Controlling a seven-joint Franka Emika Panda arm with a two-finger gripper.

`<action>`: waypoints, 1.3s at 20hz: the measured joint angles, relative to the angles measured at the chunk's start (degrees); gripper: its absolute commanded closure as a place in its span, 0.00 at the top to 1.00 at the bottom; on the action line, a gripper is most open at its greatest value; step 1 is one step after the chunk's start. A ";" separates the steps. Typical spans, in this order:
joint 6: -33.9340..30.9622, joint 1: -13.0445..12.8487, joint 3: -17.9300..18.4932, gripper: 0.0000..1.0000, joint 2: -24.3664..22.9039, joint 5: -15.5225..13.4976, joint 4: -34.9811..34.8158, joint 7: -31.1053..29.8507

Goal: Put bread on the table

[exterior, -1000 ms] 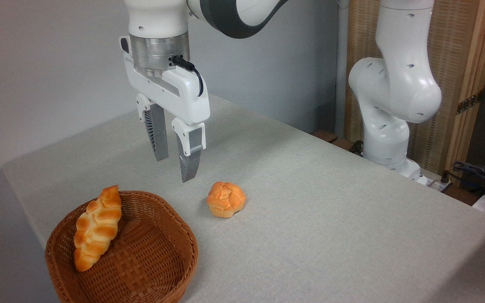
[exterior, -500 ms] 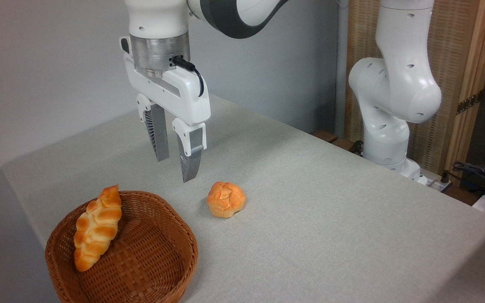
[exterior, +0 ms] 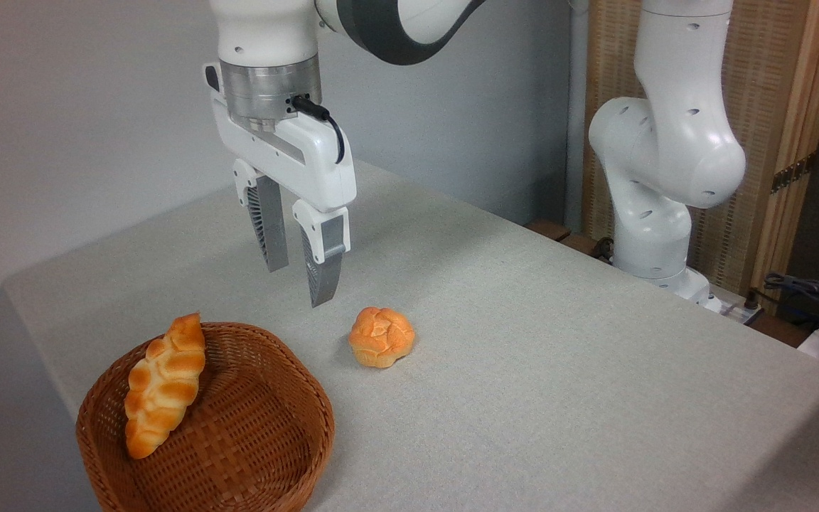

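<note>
No readable text, label, brand, number or sign is found anywhere in the frame, from upper left to lower right.

Even, soft indoor light, fairly bright. Faint diffuse shadow under the bun on the counter; mild glare on arm shell. Sharp overall, slight grain, no edge distortion.

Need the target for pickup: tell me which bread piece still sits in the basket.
The long braided golden-orange loaf, leaning on the brown wicker basket's wall; the small round orange bun lies on the cloth.
</note>
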 measured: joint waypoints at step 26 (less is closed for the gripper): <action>15.75 0.16 0.54 1.00 7.20 -10.39 1.17 -14.72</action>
